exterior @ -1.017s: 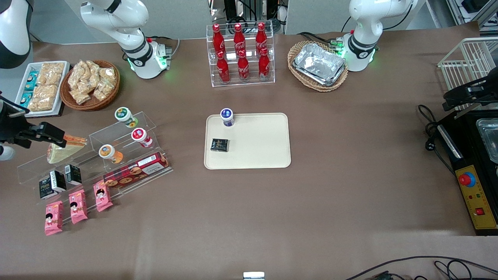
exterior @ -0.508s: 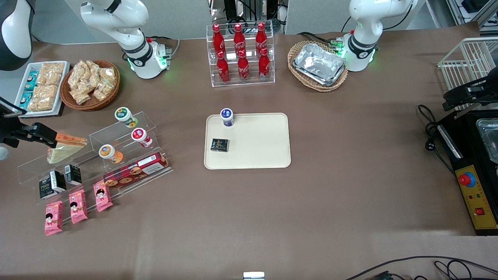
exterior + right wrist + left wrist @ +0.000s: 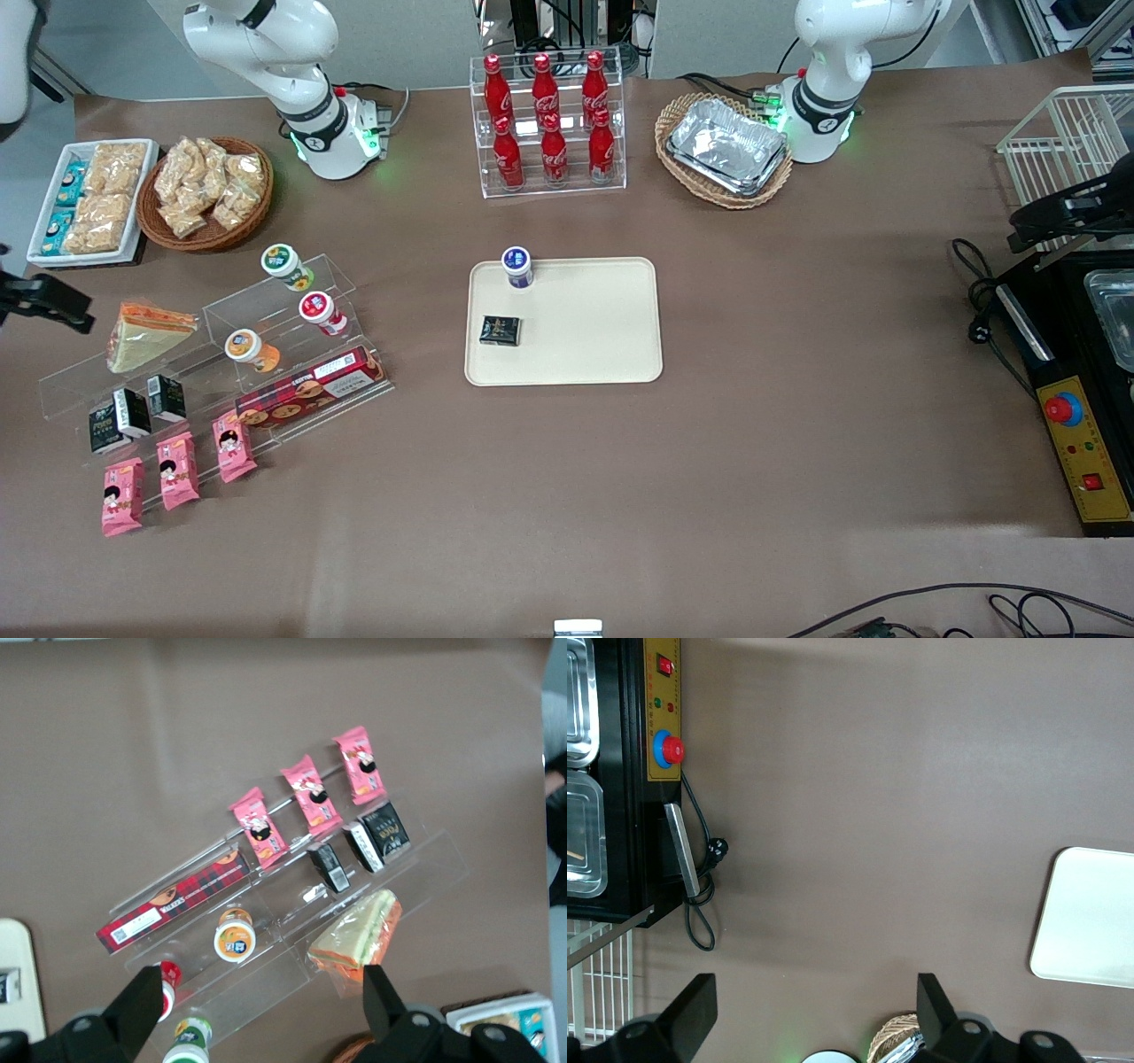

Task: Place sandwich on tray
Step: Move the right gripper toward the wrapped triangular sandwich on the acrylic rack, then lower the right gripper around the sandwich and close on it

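The sandwich [image 3: 146,335], a wrapped wedge of pale bread with an orange filling stripe, lies on the clear acrylic display stand [image 3: 266,306] toward the working arm's end of the table. The wrist view shows the sandwich [image 3: 359,939] on the stand below the camera. My gripper [image 3: 53,306] hangs above the table edge beside the sandwich, apart from it. In the wrist view the gripper [image 3: 261,1010] is open wide, with nothing between its fingers. The cream tray [image 3: 585,346] lies at the table's middle; a sliver of it [image 3: 18,974] shows in the wrist view.
On the tray stand a blue-lidded cup [image 3: 517,266] and a black packet [image 3: 500,330]. The stand also holds yoghurt cups [image 3: 321,310], a biscuit box [image 3: 310,387], black cartons and pink snack packs [image 3: 177,458]. A snack basket [image 3: 205,190] and a white snack tray [image 3: 93,199] sit farther back.
My gripper has drawn away from above the sandwich toward the working arm's table edge, with nothing in it. The sandwich stays on the stand.
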Robot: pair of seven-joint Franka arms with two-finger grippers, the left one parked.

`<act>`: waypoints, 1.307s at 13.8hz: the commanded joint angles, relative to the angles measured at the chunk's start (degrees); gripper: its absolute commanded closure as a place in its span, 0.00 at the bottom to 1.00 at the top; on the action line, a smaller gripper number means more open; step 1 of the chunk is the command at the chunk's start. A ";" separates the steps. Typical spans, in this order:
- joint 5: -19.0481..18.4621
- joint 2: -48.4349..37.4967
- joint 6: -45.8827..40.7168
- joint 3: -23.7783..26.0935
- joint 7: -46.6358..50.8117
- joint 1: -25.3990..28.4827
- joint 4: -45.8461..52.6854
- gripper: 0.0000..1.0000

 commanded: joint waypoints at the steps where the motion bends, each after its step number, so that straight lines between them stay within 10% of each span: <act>1: 1.90 -0.34 -0.43 -2.90 8.94 -0.11 0.16 0.00; 10: 8.32 0.45 -1.67 -15.55 20.48 -0.11 -0.36 0.00; 18: 8.40 1.95 -3.43 -16.78 30.77 -0.20 -3.34 0.00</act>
